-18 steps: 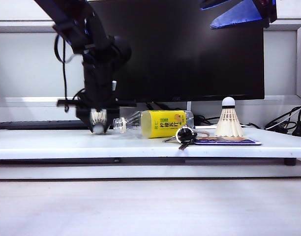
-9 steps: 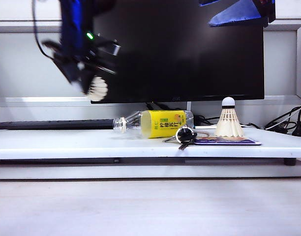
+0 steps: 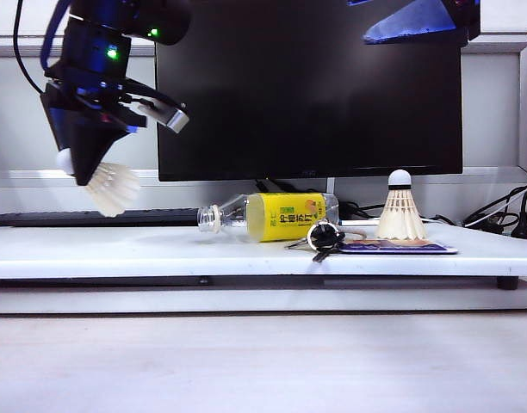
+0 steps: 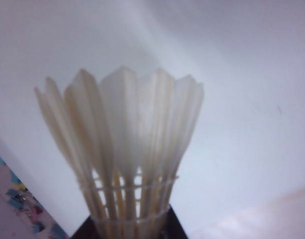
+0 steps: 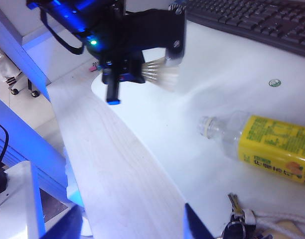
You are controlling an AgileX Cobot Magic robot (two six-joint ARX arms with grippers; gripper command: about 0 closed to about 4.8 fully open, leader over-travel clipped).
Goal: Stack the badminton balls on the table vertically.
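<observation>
My left pincer (image 3: 89, 172) hangs in the air above the left end of the desk (image 3: 117, 245), closed on a shuttlecock (image 3: 111, 187) that I hold by its cork end; in the exterior view its rounded white tip peeks out at about nine o'clock of the pincer, and the feather skirt points down toward five o'clock, tilted and clear of the desk. Through my left wrist camera the skirt (image 4: 123, 149) fills the view: pale cream feathers fanning outward, their quills bound by two thin thread rings near the narrow end, which sits between my dark fingers (image 4: 85, 230). The second shuttlecock (image 3: 400, 209) stands upright well apart at the right end of the desk, skirt down, white cork tip and dark band on top, just behind a flat card (image 3: 399, 248). Between the two lies a clear bottle (image 3: 272, 216) with a yellow label on its side, cap end at nine o'clock, with a bunch of keys (image 3: 324, 237) just in front of it. My right pincer (image 5: 132, 224) stays high at the upper right, its fingers half open and holding nothing
</observation>
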